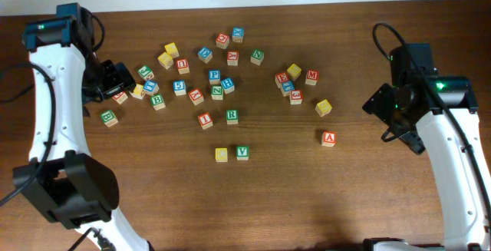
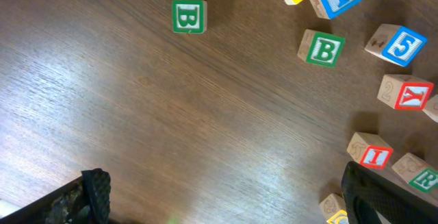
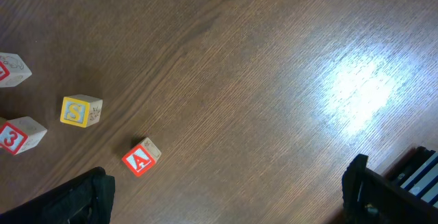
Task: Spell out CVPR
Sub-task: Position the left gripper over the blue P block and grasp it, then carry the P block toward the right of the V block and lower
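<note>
**Two cubes paired, two scattered**

Nearest the bases, a yellow cube [image 1: 222,153], its letter unreadable, is set just left of the green V cube [image 1: 242,153] on the counter [image 1: 169,197]. Farther back, the green R cube [image 1: 232,116] is seen beside a red I cube [image 1: 205,119]. Beyond it, the blue P cube [image 1: 214,75] lies among other cubes [image 1: 228,84]. The left claw [image 2: 226,183] is held wide and empty at the counter's left. The right claw [image 3: 226,183] is likewise spread wide, empty.

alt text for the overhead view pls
A yellow cube and a green V cube sit side by side on a wooden table, below a scatter of other letter cubes. The left arm reaches the scatter's edge; the right arm stands apart.
</note>
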Controlling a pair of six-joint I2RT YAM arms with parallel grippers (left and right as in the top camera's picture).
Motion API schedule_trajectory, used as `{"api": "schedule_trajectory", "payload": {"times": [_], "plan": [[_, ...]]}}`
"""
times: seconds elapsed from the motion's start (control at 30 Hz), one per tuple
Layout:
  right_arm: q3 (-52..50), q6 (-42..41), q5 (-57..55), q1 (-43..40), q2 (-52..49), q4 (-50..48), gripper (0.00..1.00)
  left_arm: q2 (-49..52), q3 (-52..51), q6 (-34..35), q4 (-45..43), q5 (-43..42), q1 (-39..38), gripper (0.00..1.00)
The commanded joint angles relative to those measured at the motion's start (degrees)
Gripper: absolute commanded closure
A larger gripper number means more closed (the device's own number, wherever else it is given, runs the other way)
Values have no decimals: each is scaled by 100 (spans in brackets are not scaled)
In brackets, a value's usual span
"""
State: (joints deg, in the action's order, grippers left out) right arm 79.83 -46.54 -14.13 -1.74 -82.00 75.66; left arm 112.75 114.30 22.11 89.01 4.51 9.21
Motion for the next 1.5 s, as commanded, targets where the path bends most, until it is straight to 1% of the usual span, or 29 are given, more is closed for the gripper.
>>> {"api": "schedule_trajectory", "payload": {"times": [0.0,0.1,0.13,0.2,0.3,0.4,0.5,0.7,0.77,0.8,0.83,0.9,1.0,1.03,1.07,1.17,1.3,1.37,1.47], "plan": [[33,-22,-94,-22,-13,2,2,-20,-87,-127,-214,-214,-212,1],[33,-24,-94,-22,-13,2,2,-20,-380,-118,-721,-223,-490,1],[33,-24,-94,-22,-13,2,2,-20,-498,-118,-861,-227,-568,3],[33,-24,-94,-22,-13,2,2,-20,-822,-120,-1202,-267,-791,11],[33,-24,-94,-22,-13,2,2,-20,-1215,-120,-1609,-393,-1113,9],[33,-24,-94,-22,-13,2,2,-20,-1473,-122,-1838,-417,-1499,9],[33,-24,-94,-22,-13,2,2,-20,-1495,-120,-2000,-413,-1891,10],[33,-24,-94,-22,-13,2,1,-20,-1495,-118,-2726,-409,-2518,11],[33,-24,-94,-22,-13,2,2,-20,-1495,-114,-3257,-413,-2579,13],[33,-24,-94,-22,-13,2,2,-20,-1495,-98,-3517,-413,-2583,15],[33,-24,-94,-22,-13,2,2,-17,-1495,61,-3720,-411,-2583,16],[33,-24,-94,-22,-13,2,2,2,-1495,273,-4079,-411,-2583,17],[33,-24,-94,-22,-13,2,2,133,-1495,271,-4662,-413,-2583,17],[33,-24,-94,-22,-13,2,2,192,-1495,271,-4800,-415,-2583,21],[33,-24,-94,-22,-13,2,2,302,-1495,271,-4942,-413,-2583,23],[33,-24,-94,-22,-13,2,2,702,-1495,271,-5152,-415,-2583,24],[33,-24,-94,-22,-13,2,2,1248,-1495,271,-5421,-437,-2586,20],[33,-24,-94,-22,-13,2,2,1419,-1495,271,-5534,-431,-2583,20],[33,-22,-94,-22,-13,2,1,1488,-1495,271,-5661,-321,-2583,32]]}}
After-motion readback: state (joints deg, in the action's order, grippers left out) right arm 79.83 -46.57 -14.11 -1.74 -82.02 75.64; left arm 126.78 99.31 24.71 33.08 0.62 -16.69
